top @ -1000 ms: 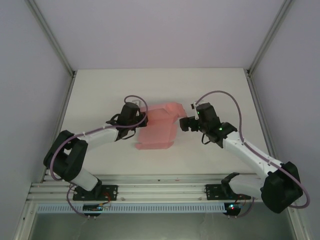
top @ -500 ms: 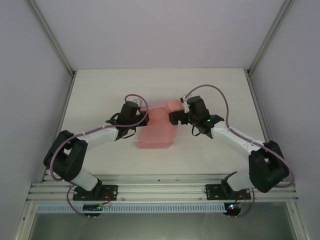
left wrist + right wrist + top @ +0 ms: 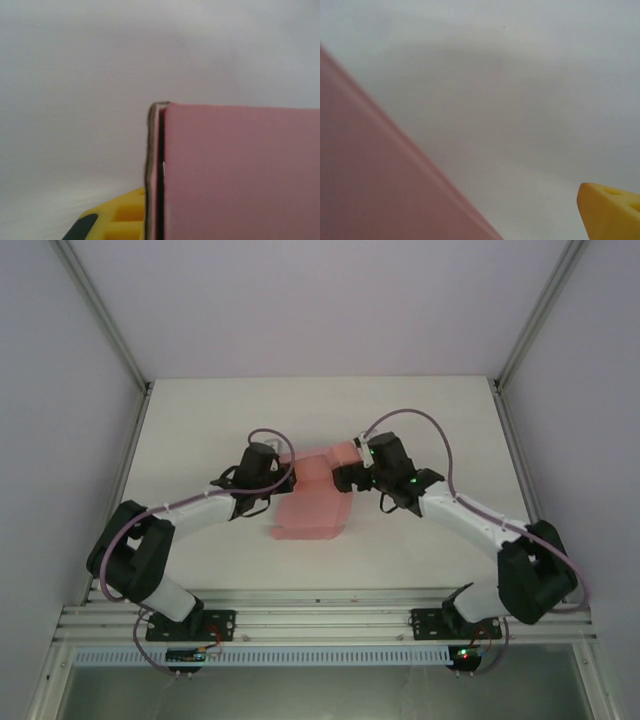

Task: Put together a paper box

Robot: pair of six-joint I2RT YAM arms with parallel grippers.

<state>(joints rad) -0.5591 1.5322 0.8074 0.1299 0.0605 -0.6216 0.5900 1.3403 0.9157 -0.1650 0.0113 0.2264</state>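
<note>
Card, pink and partly folded: the paper box [image 3: 312, 502] lies on the white table [image 3: 420, 410] between my two grippers, its broad panel spread flat on the near side and a raised flap at its far end. My left gripper [image 3: 283, 464] is at the box's far left edge, its jaws pinched narrow on a doubled layer of the card. In the left wrist view the paper box [image 3: 240, 170] stands upright just beside my yellow finger [image 3: 122, 220], its folded edge toward the camera. My right gripper [image 3: 347, 474] sits at the box's far right corner, jaws spread wide and gripping nothing. In the right wrist view the paper box [image 3: 370, 180] slants across the lower left, with one yellow fingertip [image 3: 612, 212] well apart at the lower right. Whether that gripper touches the card I cannot tell.
</note>
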